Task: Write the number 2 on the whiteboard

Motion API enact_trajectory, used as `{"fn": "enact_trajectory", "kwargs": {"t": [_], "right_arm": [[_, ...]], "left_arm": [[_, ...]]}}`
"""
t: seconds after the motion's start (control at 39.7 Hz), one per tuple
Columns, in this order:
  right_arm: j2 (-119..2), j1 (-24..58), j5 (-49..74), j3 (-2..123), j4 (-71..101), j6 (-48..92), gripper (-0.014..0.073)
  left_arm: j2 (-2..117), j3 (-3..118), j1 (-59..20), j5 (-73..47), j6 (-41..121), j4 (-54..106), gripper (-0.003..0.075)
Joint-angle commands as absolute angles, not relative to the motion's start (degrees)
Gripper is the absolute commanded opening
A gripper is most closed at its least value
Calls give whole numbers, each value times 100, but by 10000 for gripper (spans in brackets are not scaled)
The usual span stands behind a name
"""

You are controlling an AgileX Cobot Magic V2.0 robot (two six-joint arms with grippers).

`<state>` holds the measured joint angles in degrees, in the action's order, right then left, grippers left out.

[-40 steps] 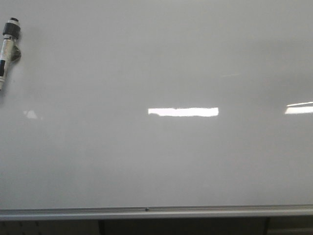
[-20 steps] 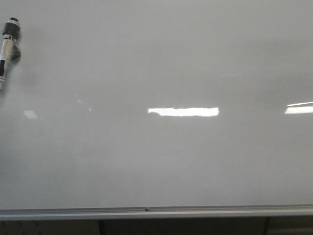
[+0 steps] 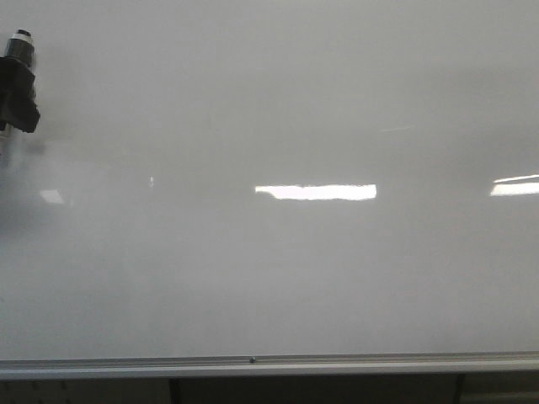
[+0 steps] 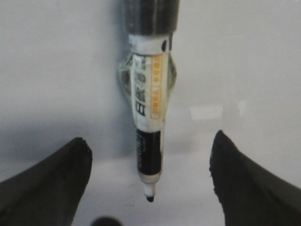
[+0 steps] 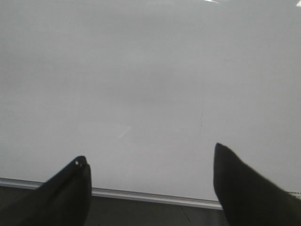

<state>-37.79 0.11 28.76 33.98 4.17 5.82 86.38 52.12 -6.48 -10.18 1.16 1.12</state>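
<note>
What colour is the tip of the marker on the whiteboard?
Black. The marker's tip shows best in the left wrist view, against the whiteboard.

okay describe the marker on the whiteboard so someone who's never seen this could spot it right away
Start from the big glossy whiteboard and go to its upper left edge. The marker sits there on the board's surface, nib uncapped, the left gripper open around it. It is the only object there: white labelled barrel, black ends, nothing else but bright light reflections.

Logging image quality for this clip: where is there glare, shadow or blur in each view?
Front view: bright rectangular glare on the whiteboard at centre and right edge; dark blurred left gripper over the marker, soft shadow below. Left wrist view: marker label slightly soft, fingers blurred. Right wrist view: even light, fingers out of focus.
</note>
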Motion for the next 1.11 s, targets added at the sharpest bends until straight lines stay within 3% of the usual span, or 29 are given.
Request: {"fn": "enact_trajectory", "kwargs": {"t": [0.0, 0.45, 0.83, 1.08], "right_arm": [[-3795, -20, 2510, 3592, 363, 583, 561], [-3795, -20, 2504, 3592, 363, 583, 561], [-3795, -20, 2505, 3592, 376, 583, 561], [-3795, -15, 2746, 3705, 744, 583, 561]], "left_arm": [[8520, 5457, -643, -548, 39, 164, 510], [8822, 5508, -643, -427, 39, 164, 323], [8780, 5520, -643, -500, 39, 95, 31], [8222, 5868, -643, -1841, 528, 65, 9]]}}
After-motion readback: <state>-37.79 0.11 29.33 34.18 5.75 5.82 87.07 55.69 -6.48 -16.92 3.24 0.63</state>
